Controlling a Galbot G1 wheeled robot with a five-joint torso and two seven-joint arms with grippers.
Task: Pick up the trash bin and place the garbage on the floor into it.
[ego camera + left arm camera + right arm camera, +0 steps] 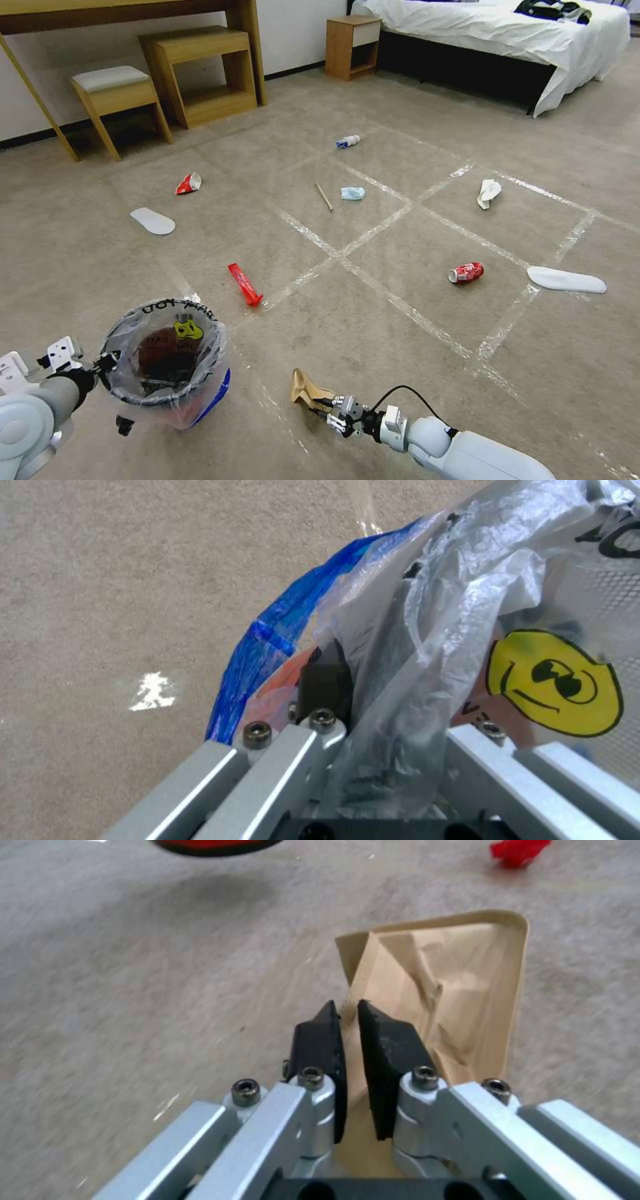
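Note:
The trash bin (pixel 167 360), blue and red with a clear lettered liner, hangs low at the left. My left gripper (pixel 107 363) is shut on its rim; in the left wrist view one finger (pixel 325 680) presses the bin's liner (pixel 427 605). My right gripper (pixel 327 403) is closing on a crumpled brown paper bag (pixel 305 389), to the right of the bin; its pads (pixel 387 1040) do not yet pinch the bag (pixel 453 985). On the floor (pixel 400 373) lie a red wrapper (pixel 245 284), crushed red can (pixel 465 273), white tissue (pixel 488 193), light-blue mask (pixel 353 193), wooden stick (pixel 324 197) and white-blue bottle (pixel 347 141).
A red-and-white scrap (pixel 189 183) and two white slippers (pixel 152 221) (pixel 567 280) also lie on the carpet. A wooden desk with a stool (pixel 113 93) stands at the back left, a nightstand (pixel 351 45) and a bed (pixel 493 33) at the back right.

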